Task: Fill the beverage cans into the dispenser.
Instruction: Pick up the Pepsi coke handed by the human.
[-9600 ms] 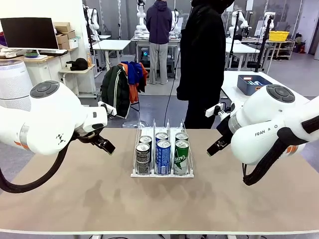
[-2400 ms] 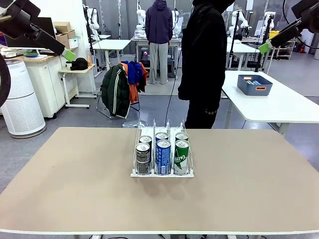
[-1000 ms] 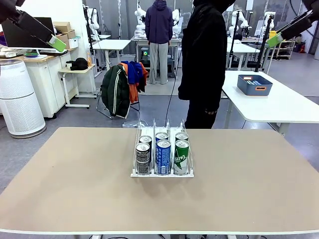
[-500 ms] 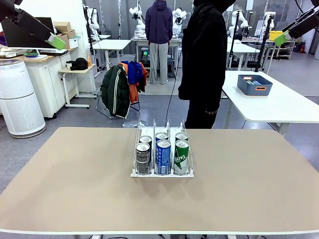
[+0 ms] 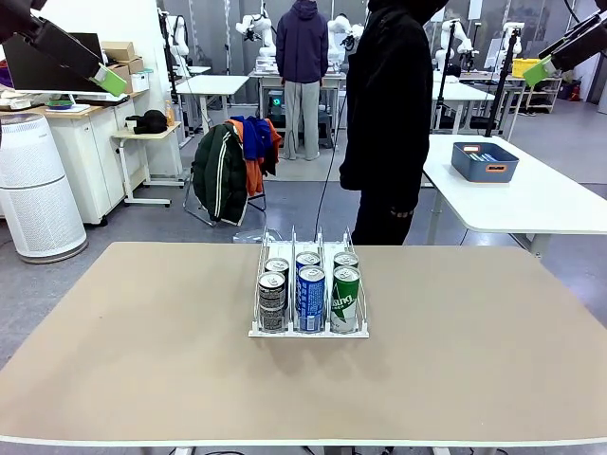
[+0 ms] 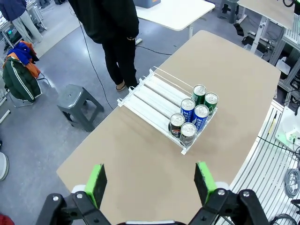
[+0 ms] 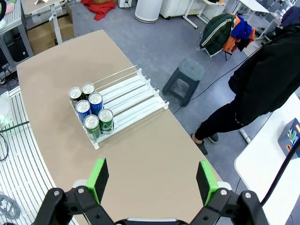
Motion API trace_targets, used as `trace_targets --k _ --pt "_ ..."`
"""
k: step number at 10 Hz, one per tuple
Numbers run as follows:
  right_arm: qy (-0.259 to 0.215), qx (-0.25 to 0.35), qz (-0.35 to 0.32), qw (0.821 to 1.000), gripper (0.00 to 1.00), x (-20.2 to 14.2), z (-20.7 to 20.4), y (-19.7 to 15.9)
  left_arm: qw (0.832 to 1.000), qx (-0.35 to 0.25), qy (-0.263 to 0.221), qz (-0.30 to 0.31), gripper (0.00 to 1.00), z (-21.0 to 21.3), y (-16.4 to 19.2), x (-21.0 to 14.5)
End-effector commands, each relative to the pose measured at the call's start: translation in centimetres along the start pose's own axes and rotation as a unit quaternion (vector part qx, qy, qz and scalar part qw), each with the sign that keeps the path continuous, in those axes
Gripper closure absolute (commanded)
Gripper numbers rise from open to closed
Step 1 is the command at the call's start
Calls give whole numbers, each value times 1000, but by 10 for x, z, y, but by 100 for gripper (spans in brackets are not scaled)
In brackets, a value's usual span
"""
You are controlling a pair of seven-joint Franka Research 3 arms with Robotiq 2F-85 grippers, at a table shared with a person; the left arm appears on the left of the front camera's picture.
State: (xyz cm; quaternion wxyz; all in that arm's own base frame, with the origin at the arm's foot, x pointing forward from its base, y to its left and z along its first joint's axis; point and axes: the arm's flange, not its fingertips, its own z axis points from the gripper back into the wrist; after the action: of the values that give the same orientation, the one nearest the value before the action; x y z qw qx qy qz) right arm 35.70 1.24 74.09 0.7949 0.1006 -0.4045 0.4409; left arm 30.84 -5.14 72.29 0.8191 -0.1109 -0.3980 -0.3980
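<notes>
Green can (image 5: 345, 300), white lettering illegible, beside blue can (image 5: 311, 299) in dispenser (image 5: 308, 333)

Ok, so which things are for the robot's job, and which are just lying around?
For the job:
- the six beverage cans
- the dispenser they stand in

Just lying about:
- the grey stool
- the heap of jackets
- the blue bin on the other table
- the white air purifier

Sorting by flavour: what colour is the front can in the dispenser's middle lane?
That can is blue, silver-topped; the front view shows it best.
</notes>
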Motion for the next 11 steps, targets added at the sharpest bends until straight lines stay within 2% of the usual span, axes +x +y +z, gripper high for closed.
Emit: trace_targets --k 1,11 --pt "0 0 0 1000 0 0 0 0 1000 -1 2 4 0 -1 1 -1" --pt "0 0 0 1000 0 0 0 0 1000 -1 2 4 0 -1 1 -1"
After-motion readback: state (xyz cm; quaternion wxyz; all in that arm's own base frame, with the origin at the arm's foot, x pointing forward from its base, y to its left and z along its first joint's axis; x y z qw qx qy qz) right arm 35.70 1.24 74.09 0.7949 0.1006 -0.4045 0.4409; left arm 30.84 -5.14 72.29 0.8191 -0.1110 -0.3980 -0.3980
